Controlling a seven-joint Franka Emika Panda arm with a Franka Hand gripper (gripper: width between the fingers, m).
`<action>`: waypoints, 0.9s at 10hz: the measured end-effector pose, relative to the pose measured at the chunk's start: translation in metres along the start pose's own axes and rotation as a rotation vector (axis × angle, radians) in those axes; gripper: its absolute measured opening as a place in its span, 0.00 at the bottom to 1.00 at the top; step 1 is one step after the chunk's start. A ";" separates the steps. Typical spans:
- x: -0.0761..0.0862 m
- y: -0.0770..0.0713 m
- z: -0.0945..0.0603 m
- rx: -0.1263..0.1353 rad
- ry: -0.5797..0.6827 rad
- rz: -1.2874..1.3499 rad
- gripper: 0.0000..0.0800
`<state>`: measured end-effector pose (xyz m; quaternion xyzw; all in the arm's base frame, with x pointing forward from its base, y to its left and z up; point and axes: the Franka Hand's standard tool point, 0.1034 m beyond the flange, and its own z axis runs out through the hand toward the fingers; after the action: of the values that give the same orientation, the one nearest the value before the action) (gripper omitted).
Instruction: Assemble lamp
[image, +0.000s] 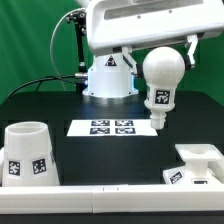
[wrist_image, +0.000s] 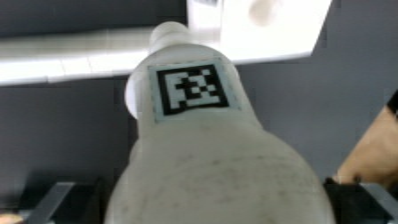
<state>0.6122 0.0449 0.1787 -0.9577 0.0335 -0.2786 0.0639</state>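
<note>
My gripper (image: 166, 58) is shut on the round head of the white bulb (image: 160, 80) and holds it in the air. The bulb's stem points down, slightly tilted, and its tag faces the camera. The stem's tip hangs well above the black table, by the end of the marker board (image: 110, 127) at the exterior view's right. In the wrist view the bulb (wrist_image: 196, 150) fills the space between my gripper's (wrist_image: 205, 197) dark fingers (wrist_image: 50, 197). The cone shade (image: 27, 152) stands at the front on the exterior view's left. The square base (image: 197, 165) sits at the front on the exterior view's right.
A long white rail (image: 100, 197) runs along the table's front edge. The robot's white pedestal (image: 108, 78) stands behind the marker board, with cables on the exterior view's left. A green backdrop closes the back.
</note>
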 end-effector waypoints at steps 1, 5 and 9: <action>-0.002 -0.019 0.004 0.013 0.034 0.023 0.72; -0.008 -0.029 0.009 0.024 0.024 0.028 0.72; -0.009 -0.024 0.019 0.024 0.010 0.045 0.72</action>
<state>0.6154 0.0710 0.1618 -0.9545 0.0521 -0.2821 0.0815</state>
